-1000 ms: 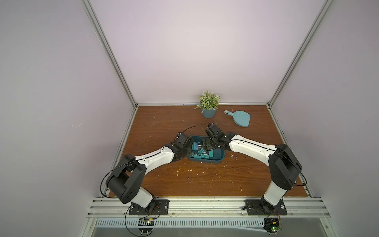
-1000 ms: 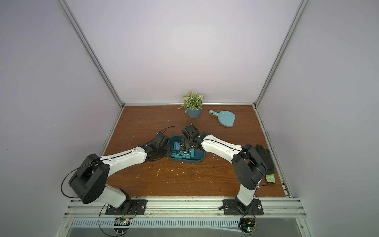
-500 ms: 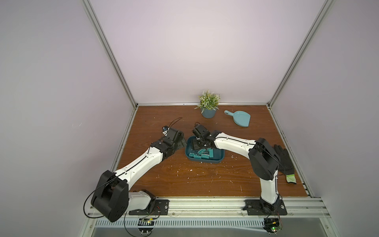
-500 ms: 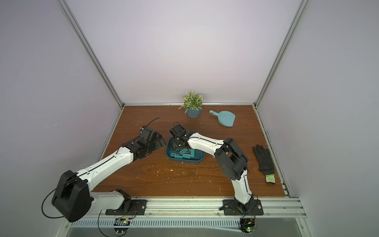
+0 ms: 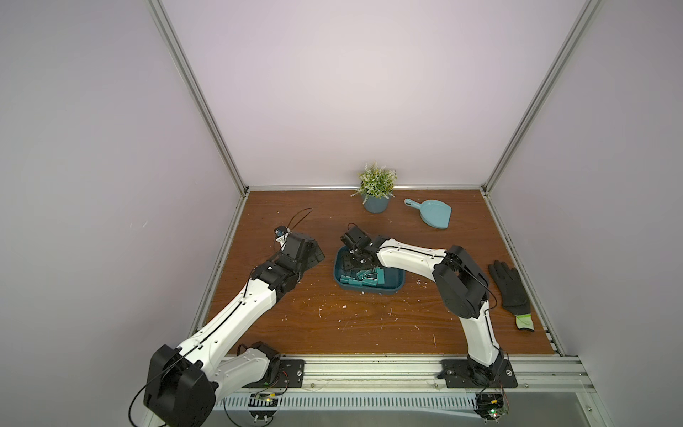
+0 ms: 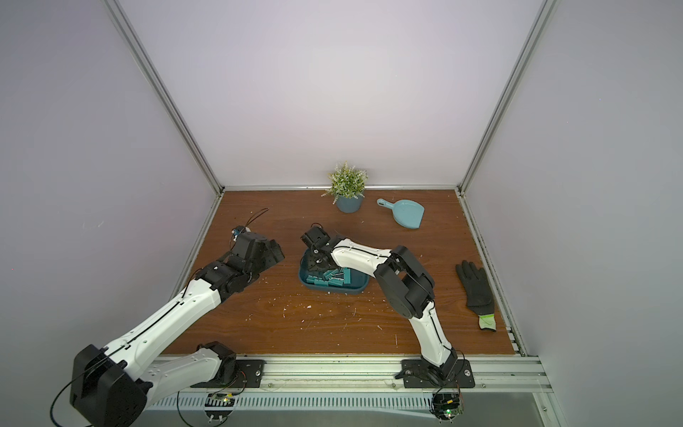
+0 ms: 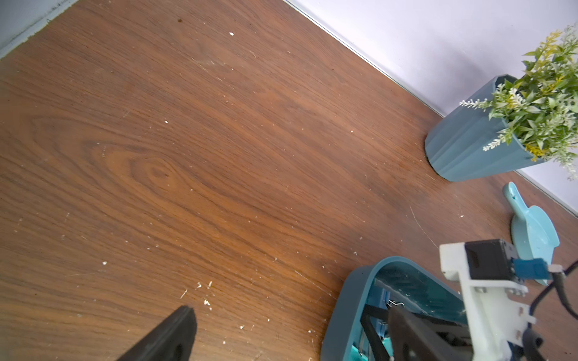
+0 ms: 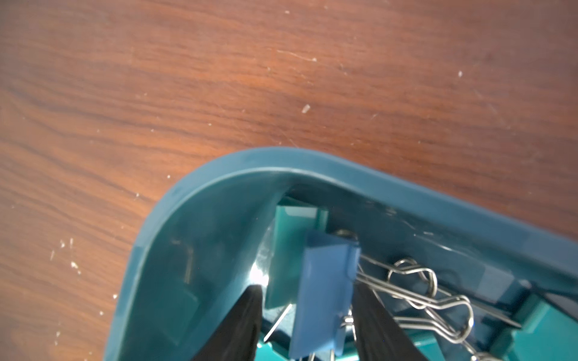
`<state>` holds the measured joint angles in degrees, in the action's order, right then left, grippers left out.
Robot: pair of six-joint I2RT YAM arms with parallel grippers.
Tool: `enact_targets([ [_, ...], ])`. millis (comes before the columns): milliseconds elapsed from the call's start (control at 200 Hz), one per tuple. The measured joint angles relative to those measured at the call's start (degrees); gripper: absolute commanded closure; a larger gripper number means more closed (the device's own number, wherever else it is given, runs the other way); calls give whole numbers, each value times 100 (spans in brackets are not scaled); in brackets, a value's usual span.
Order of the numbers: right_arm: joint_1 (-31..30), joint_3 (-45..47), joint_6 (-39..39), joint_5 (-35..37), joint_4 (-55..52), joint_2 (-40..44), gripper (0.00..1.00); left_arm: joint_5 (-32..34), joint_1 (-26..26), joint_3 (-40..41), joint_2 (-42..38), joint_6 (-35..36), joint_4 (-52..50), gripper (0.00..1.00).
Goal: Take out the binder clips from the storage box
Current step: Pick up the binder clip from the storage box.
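The storage box [image 5: 392, 292] sits near the middle of the wooden table [image 5: 332, 325]. The binder clips [image 5: 364, 283] lie heaped inside it, most of the teal ones piled along its near side. The right gripper [image 5: 353, 263] dips into the far left corner of the box. Its wrist view shows the two black fingers [image 8: 247, 315] standing either side of the one blue clip [image 8: 325, 290] (a teal clip lies just behind it, close against the corner wall). One finger touches the clip's edge where the wire handles begin, and a gap shows beside the other, so the jaws are apart and not clamped on it. The left gripper [image 5: 315, 255] hovers over bare table just beside the left end of the box, jaws spread wide and holding nothing. At the back of the table stand a potted plant [image 5: 376, 202] and, near it, a light blue dustpan [image 5: 436, 218]. A black glove [image 5: 512, 284] lies by the right edge.
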<state>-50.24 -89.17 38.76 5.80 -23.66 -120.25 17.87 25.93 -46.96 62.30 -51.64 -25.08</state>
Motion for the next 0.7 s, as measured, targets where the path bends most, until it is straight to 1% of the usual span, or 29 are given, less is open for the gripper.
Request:
enact_targets([
  [60,0,-33,31,28,-31,-9,57,7,-7,28,-59,17,-17,1],
  [100,0,-85,63,39,-63,-28,59,11,-7,44,-92,24,-26,1],
  [225,-4,-168,116,120,-94,-70,60,22,-11,76,-190,63,-50,1],
  [295,-7,-168,133,157,-118,-66,62,22,-11,83,-234,83,-70,1],
  [445,-50,-162,131,313,-216,28,63,24,-11,83,-299,96,-83,1],
  [601,-197,-66,66,562,-389,468,65,22,-11,83,-345,111,-92,1],
  [701,-374,-11,-35,765,-446,844,64,24,-11,83,-437,151,-98,1],
])
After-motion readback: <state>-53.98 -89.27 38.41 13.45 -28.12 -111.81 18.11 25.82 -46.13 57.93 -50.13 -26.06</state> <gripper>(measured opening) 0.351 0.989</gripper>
